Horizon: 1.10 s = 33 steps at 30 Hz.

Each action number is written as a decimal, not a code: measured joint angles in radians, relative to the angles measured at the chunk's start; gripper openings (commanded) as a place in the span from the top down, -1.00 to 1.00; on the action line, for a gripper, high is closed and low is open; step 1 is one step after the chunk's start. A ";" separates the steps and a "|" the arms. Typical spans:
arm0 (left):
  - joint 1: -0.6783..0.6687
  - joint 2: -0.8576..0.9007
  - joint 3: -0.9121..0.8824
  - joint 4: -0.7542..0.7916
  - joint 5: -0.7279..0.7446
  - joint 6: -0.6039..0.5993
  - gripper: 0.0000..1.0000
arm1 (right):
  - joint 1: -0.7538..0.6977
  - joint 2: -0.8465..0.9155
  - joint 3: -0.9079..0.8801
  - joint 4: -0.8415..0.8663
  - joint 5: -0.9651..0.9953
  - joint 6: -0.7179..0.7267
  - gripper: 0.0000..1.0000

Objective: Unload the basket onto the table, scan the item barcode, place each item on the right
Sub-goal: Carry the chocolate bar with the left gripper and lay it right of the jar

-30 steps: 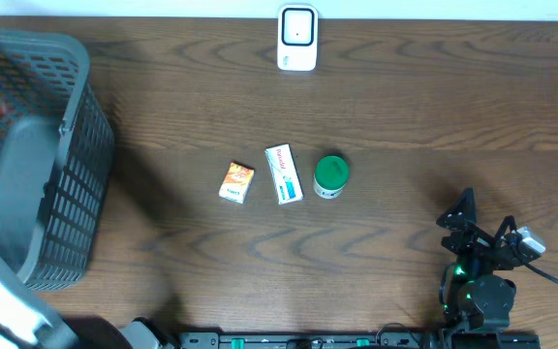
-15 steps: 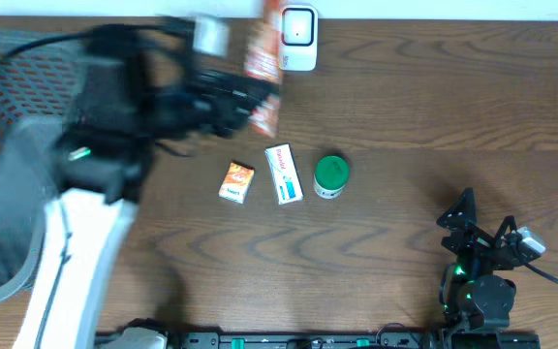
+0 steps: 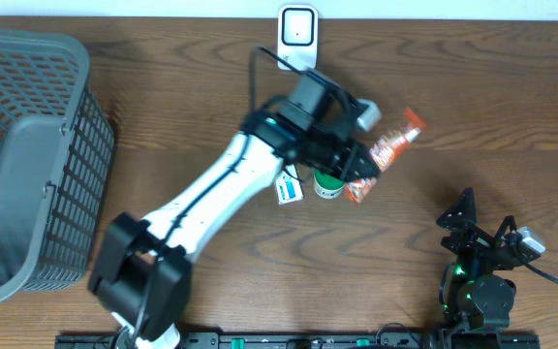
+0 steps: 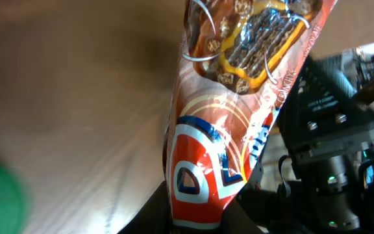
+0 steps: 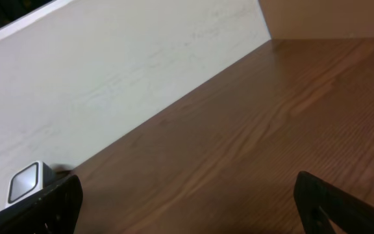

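An orange and red snack packet (image 3: 387,153) hangs above the table to the right of the centre, and my left gripper (image 3: 359,167) is shut on its lower end. In the left wrist view the packet (image 4: 239,110) fills the middle, pinched at the bottom between the dark fingers of the left gripper (image 4: 197,222). The white barcode scanner (image 3: 297,37) stands at the table's far edge, behind and to the left of the packet. It also shows small in the right wrist view as the scanner (image 5: 24,183). My right gripper (image 3: 463,215) rests open and empty at the front right; its wrist view shows it (image 5: 187,195) over bare wood.
A green-lidded jar (image 3: 329,182) and a white box (image 3: 288,190) lie under the left arm, partly hidden by it. A grey mesh basket (image 3: 71,145) fills the left side. The right arm's base (image 3: 480,296) sits at the front right edge.
The left arm has swept from over the basket, past the scanner, to the right of the jar, carrying the snack packet. The right arm has not moved.
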 measured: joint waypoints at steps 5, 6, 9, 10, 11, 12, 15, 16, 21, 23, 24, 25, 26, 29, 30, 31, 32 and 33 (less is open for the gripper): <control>-0.097 0.099 0.000 0.072 0.014 -0.011 0.62 | 0.000 0.000 0.000 0.000 0.000 0.000 -0.99; -0.109 0.113 0.000 0.088 0.012 -0.014 0.61 | 0.000 0.000 0.000 0.000 0.000 0.000 -0.99; -0.142 0.163 0.000 0.097 -0.035 -0.024 0.56 | 0.000 0.000 0.000 0.000 0.000 0.000 -0.99; -0.154 0.186 0.000 0.097 -0.069 -0.028 0.56 | 0.000 0.000 0.000 0.000 0.000 0.000 -0.99; -0.162 0.203 0.000 0.097 -0.090 -0.030 0.56 | 0.000 0.000 0.000 0.000 0.000 0.000 -0.99; -0.171 0.221 0.000 0.096 -0.119 -0.030 0.56 | 0.000 0.000 0.000 0.000 0.000 0.000 -0.99; -0.184 0.256 0.000 0.095 -0.239 -0.031 0.55 | 0.000 0.000 0.000 0.000 0.000 0.000 -0.99; -0.183 0.256 0.000 0.096 -0.276 -0.031 0.55 | 0.000 0.000 0.000 0.000 0.000 0.000 -0.99; -0.180 0.256 0.000 0.093 -0.552 -0.034 0.55 | 0.000 0.000 0.000 0.000 0.000 0.000 -0.99; -0.180 0.256 0.000 0.092 -0.613 -0.034 0.55 | 0.000 0.000 0.000 0.000 0.000 0.000 -0.98; -0.181 0.256 0.000 0.092 -0.634 -0.034 0.55 | 0.000 0.000 0.000 0.000 0.000 0.000 -0.99; -0.181 0.256 0.000 0.092 -0.658 -0.034 0.55 | 0.000 0.000 0.000 0.000 0.000 0.000 -0.99; -0.181 0.256 0.000 0.092 -0.687 -0.034 0.54 | 0.000 0.000 0.000 0.000 0.000 0.000 -0.99; -0.181 0.256 0.000 0.092 -0.752 -0.034 0.55 | 0.000 0.000 0.000 0.000 0.000 0.000 -0.98; -0.181 0.256 0.000 0.092 -0.768 -0.034 0.54 | 0.000 0.000 0.000 0.000 0.000 0.000 -0.99; -0.181 0.256 0.000 0.092 -0.790 -0.036 0.54 | 0.000 0.000 0.000 0.000 0.000 0.000 -0.98; -0.181 0.256 0.000 0.092 -0.826 -0.049 0.55 | 0.000 0.000 0.000 0.000 0.000 0.000 -0.99; -0.181 0.256 0.000 0.092 -0.857 -0.065 0.54 | 0.000 0.000 0.000 0.000 0.000 0.000 -0.99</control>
